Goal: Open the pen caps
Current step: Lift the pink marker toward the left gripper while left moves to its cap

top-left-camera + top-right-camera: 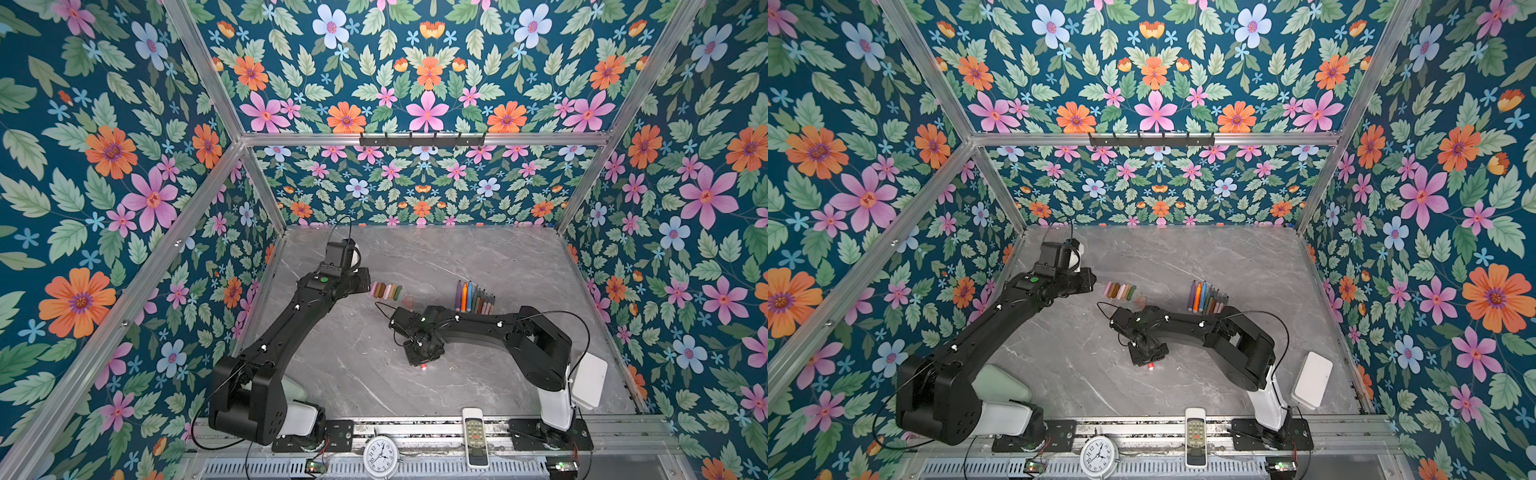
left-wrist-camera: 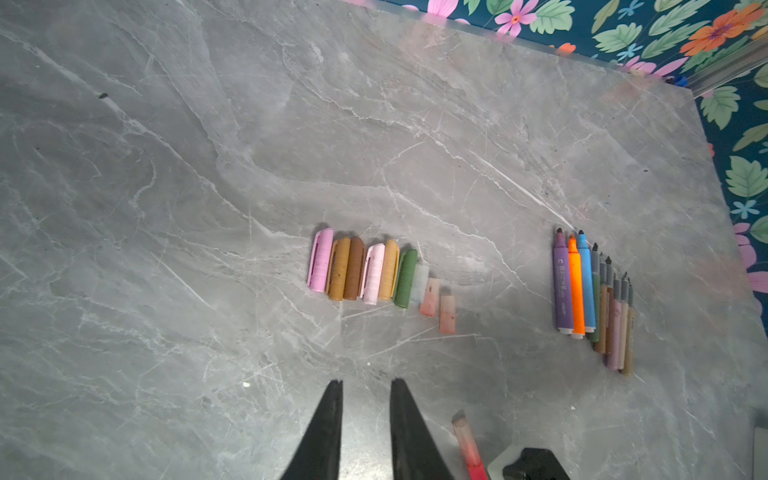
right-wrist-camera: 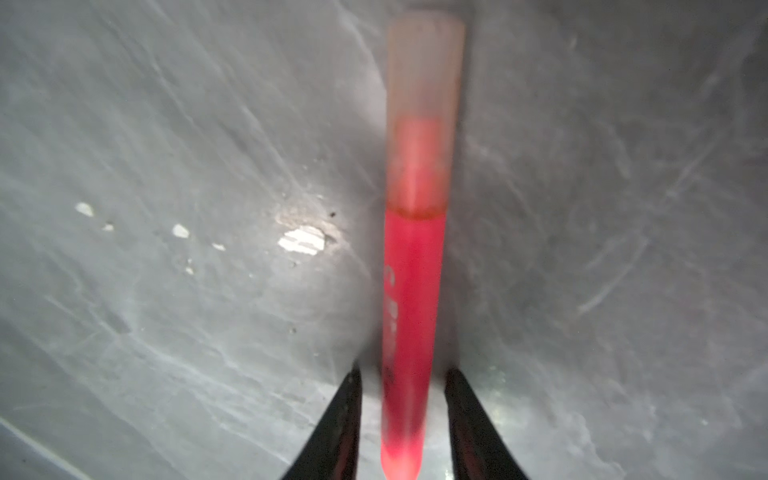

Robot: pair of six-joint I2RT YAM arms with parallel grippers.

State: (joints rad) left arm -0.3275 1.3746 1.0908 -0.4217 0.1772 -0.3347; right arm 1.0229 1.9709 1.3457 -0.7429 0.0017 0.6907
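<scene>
On the grey table (image 1: pixel 478 257), 2 rows are laid out near the middle. In the 1st, 9 loose caps (image 2: pixel 361 270) are lined up side by side: pink, tan, brown, green, clear and reddish. Most are touching their neighbours, and the last 2 reddish ones are stepped slightly out of line. Well apart to the right, the pens (image 2: pixel 590 299) are packed side by side with their tips bare, purple, orange and blue at one end and thinner green, brown, pink and tan ones beside them. A red pen (image 3: pixel 411 311) is kept apart from both rows, nearer the front of the table. A translucent cap (image 3: pixel 424 104) is still seated on its far end. The right gripper (image 3: pixel 403 374) is set low over this pen, and the pen is seen running lengthwise between the jaws. The jaws are parted, with a thin strip of table visible on each side of the barrel, so no grip is shown. In both top views only the pen's rear end is seen, poking out from under that gripper. The left gripper (image 2: pixel 366 386) is held above the table just left of the caps. Its jaws are a little apart, and nothing is held between them.
</scene>
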